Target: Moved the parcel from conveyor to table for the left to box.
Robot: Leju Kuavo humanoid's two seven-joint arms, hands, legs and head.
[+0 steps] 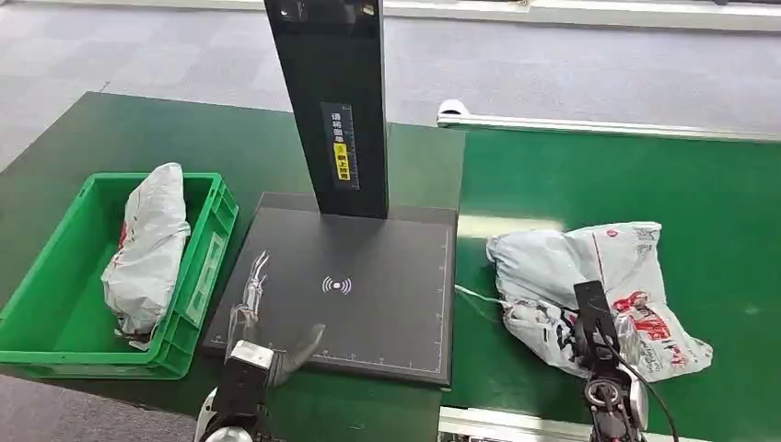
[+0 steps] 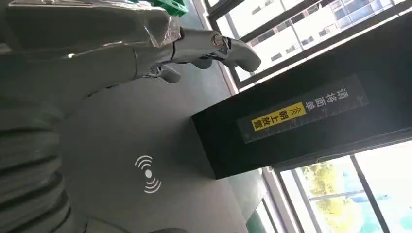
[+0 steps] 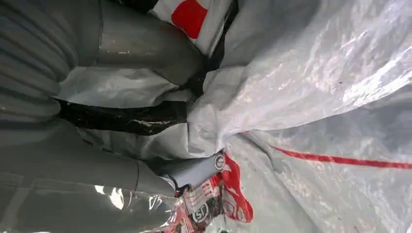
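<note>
My head camera looks down from high; wrist cameras sit close; head and left share the scanner (image 1: 345,285) (image 2: 145,174).

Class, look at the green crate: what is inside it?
Inside the green crate lies one grey plastic parcel, leaning along its length. Whatever sits beneath the parcel is covered and cannot be seen.

Grey carpet-tile floor (image 1: 571,69); large windows (image 2: 335,199), bright daylight, green foliage outside.

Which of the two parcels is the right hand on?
The parcel on the conveyor, under the right hand; the other parcel lies in the green crate.
</note>
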